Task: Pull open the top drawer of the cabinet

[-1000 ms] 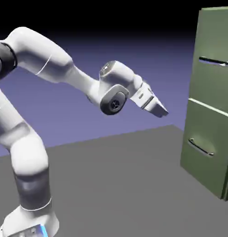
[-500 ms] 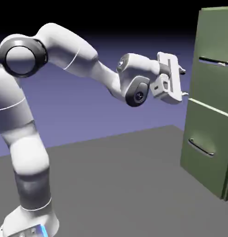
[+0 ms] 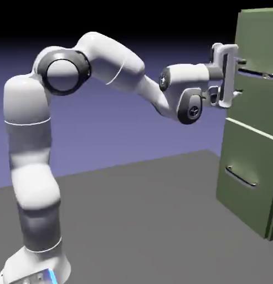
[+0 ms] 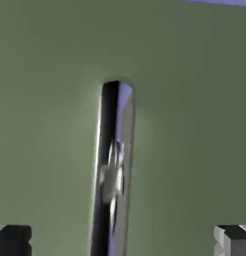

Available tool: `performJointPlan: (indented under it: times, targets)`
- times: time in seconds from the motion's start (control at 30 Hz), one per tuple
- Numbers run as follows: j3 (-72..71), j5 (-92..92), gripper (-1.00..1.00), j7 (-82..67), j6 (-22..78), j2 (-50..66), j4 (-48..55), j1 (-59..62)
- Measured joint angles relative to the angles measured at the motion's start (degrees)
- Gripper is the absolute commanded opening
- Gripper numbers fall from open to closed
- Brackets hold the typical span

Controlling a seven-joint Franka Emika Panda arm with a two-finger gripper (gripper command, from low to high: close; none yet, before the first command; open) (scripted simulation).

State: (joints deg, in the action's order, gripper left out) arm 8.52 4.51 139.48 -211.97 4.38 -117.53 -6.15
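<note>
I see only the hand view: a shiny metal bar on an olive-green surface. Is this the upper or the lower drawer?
Observer: The upper olive-green flat drawer front; the white two-finger pincer is at its thin silver bar handle.
Operator: Which way are the fingers spread?
Observer: One above the other, open, one higher than the bar's near end and one lower.
Operator: And the other drawer?
Observer: The lower olive-green flat drawer front is beneath, with its own slim bar.
</note>
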Motion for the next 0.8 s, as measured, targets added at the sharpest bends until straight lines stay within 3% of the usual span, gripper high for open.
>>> performJointPlan:
  times: [0.17,0.2,0.27,0.8]
  targets:
    - [-0.78,1.37,0.00,2.27,2.60,7.73,10.38,1.42]
    - [-0.85,1.50,-1.00,2.47,2.83,8.42,11.30,1.55]
    - [-0.85,1.50,-1.00,2.47,2.83,8.42,11.30,1.55]
    - [-2.09,-3.07,-1.00,-4.93,-2.74,-19.25,-21.90,0.71]
